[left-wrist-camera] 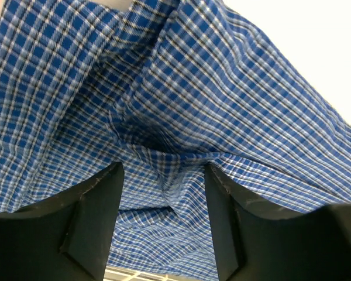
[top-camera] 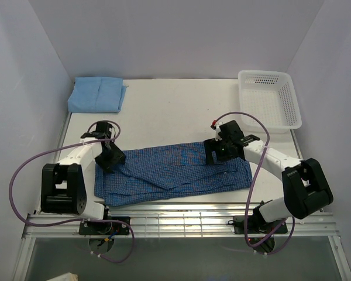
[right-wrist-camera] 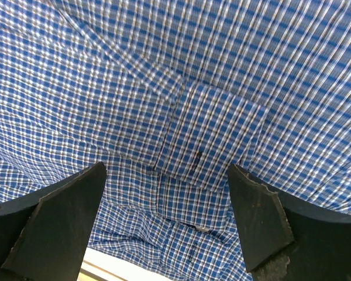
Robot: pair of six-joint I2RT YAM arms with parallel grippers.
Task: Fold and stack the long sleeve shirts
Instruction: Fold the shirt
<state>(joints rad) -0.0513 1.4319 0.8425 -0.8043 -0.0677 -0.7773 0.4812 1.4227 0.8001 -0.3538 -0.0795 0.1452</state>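
The dark blue checked shirt [top-camera: 175,172] lies spread left to right across the near half of the counter [top-camera: 175,111]; its near hem runs just beside the counter's near edge and the slatted rail [top-camera: 181,219], and its left end stops close to the left wall; the far half of the counter is open between the two far corners; the light blue shirt [top-camera: 97,95] sits folded in the far left corner, well apart from the checked one; a white mesh basket [top-camera: 263,74] stands in the far right corner, against the right wall; the left gripper [top-camera: 112,159] is down on the shirt's left end, its fingers [left-wrist-camera: 96,216] partly parted with a raised ridge of cloth between them; the right gripper [top-camera: 215,153] is over the shirt's right part, its fingers [right-wrist-camera: 257,222] spread wide above flat cloth, holding nothing
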